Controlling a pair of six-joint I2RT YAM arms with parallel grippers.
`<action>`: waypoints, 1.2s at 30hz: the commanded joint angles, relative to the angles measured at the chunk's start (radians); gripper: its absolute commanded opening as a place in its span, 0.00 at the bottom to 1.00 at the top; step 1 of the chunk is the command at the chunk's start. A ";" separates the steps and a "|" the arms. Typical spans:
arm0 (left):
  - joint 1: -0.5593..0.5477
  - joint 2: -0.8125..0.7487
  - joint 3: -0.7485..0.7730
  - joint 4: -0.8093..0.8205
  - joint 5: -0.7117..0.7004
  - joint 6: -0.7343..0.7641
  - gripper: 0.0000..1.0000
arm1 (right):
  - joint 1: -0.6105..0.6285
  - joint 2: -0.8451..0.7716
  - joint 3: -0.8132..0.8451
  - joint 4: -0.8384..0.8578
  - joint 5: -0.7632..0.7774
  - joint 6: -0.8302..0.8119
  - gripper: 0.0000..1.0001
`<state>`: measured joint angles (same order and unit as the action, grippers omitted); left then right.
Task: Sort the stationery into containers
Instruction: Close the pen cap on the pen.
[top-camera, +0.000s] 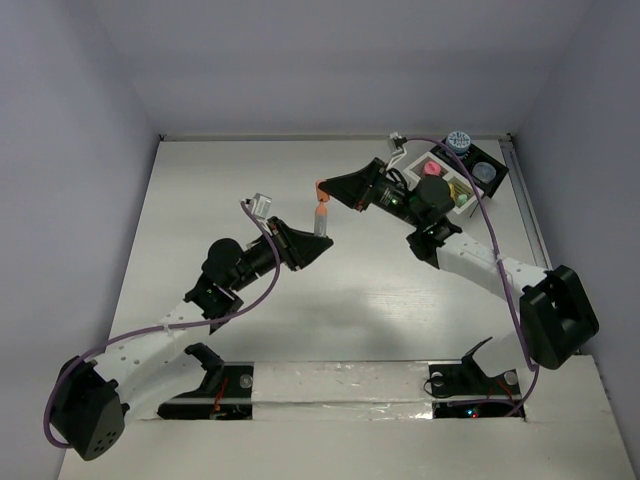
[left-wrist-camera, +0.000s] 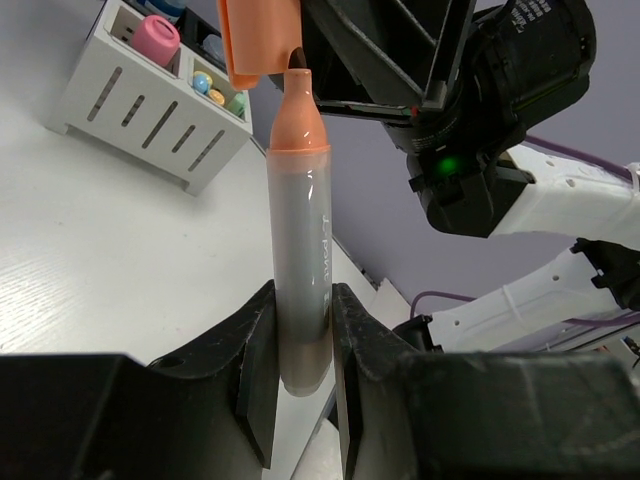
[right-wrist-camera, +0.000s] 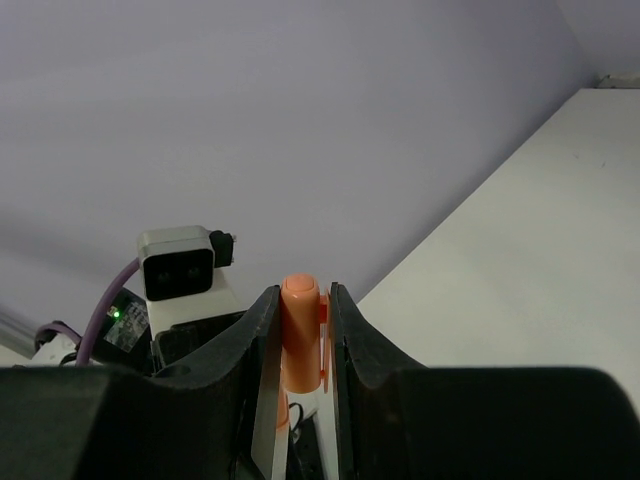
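— Left gripper (left-wrist-camera: 300, 340)?
— Clamped narrow on grey highlighter (left-wrist-camera: 298, 230), well apart from white slatted box (left-wrist-camera: 150, 110).
— Long axis?
— Upright, orange tip (left-wrist-camera: 298, 105) pointing up.
— Right gripper (right-wrist-camera: 300, 300)?
— Pinching orange cap (right-wrist-camera: 298, 340) just above that tip, equally far from box.

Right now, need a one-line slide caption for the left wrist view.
Left gripper grips a grey marker by its base, orange cap poised beside its bare orange tip, white slatted box behind.
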<state>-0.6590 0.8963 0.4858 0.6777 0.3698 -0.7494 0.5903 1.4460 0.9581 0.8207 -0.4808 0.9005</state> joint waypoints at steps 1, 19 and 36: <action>0.004 -0.005 0.025 0.100 0.030 -0.011 0.00 | 0.006 -0.041 0.005 0.080 0.028 0.024 0.00; 0.004 0.009 0.020 0.106 0.041 -0.011 0.00 | 0.006 -0.030 -0.018 0.153 0.071 0.074 0.00; 0.004 -0.002 0.085 0.034 -0.008 0.048 0.00 | 0.006 -0.036 -0.062 0.173 0.030 0.083 0.00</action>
<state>-0.6590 0.9150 0.5045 0.6724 0.3729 -0.7345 0.5903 1.4395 0.9005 0.9249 -0.4309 0.9802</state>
